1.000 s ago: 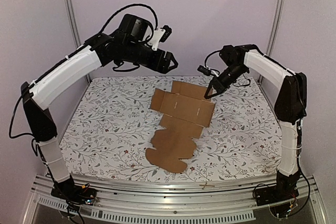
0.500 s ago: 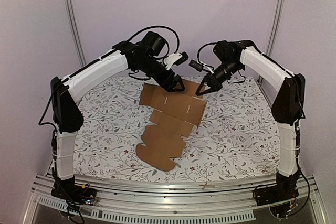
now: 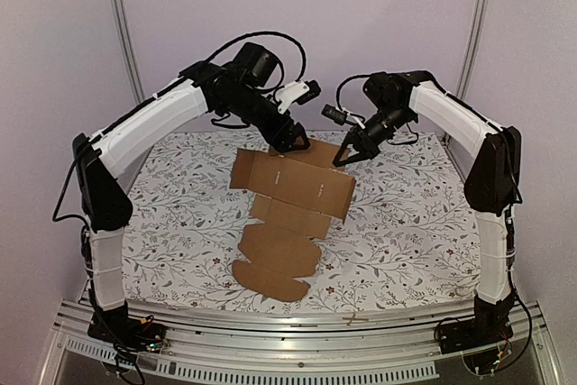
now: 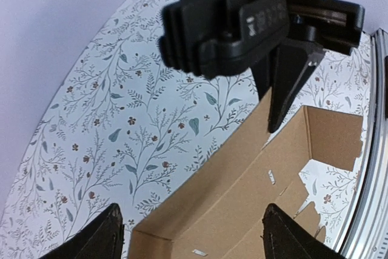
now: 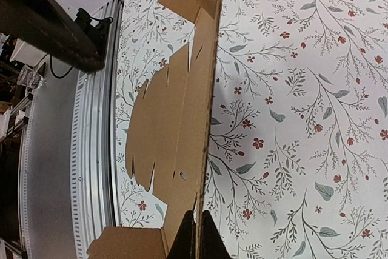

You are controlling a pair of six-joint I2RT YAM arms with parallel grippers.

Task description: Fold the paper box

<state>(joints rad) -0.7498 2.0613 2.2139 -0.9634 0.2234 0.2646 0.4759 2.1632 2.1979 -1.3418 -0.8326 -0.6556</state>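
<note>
**A:** Pinching the far edge of the box (image 3: 293,188), the right gripper (image 5: 197,238) is closed tight. The thin board runs edge-on straight into its fingertips.

**B:** And the other hand?

**A:** The left gripper (image 4: 200,235) hangs just beside it with its jaws spread wide, holding nothing. Its wrist view shows a brown panel lying between its two fingertips.

**B:** Where is the box itself?

**A:** It is over the middle of the flowered table (image 3: 180,214). Most of it is held up off the cloth, with its rounded tabs pointing toward the arm bases. The main panel looks tilted up along with the far strip, where the pinch has it.

**B:** So what makes this fold go well?

**A:** Probably the right pinch should hold the strip steady while the left jaws come down astride the panel, close to the crease. The left could then close square on the board and turn it along the scored line, not across it. The sheet is light and hangs free, so a sideways tug could drag the whole piece. A grip far from the crease might bow the card rather than fold it.
</note>
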